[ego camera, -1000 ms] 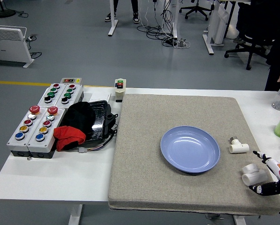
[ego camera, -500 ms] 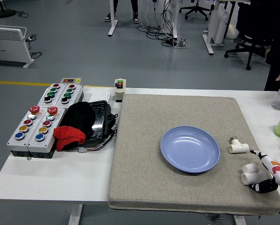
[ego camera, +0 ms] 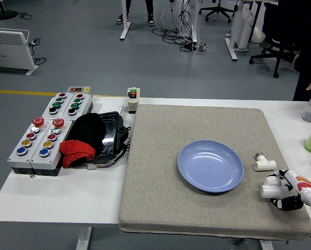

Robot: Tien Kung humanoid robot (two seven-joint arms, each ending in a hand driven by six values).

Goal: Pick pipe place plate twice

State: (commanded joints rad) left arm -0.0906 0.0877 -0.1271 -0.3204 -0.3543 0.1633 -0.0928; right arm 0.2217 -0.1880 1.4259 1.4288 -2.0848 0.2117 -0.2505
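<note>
1. Head view: a grey mat (ego camera: 197, 156) covers most of the table, and the blue plate (ego camera: 210, 166) sits on it, about at the mat's middle.
2. Right hand (ego camera: 289, 191) is right of the plate, fingers wrapped around a white pipe elbow (ego camera: 271, 187).
3. Smaller white tee fitting (ego camera: 263, 163) lies just right of the plate, apart from it.

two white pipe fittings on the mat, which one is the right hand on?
The larger white elbow fitting near the mat's front right corner: the right hand has its fingers around it. The smaller white tee fitting lies untouched, beside the blue plate.
</note>
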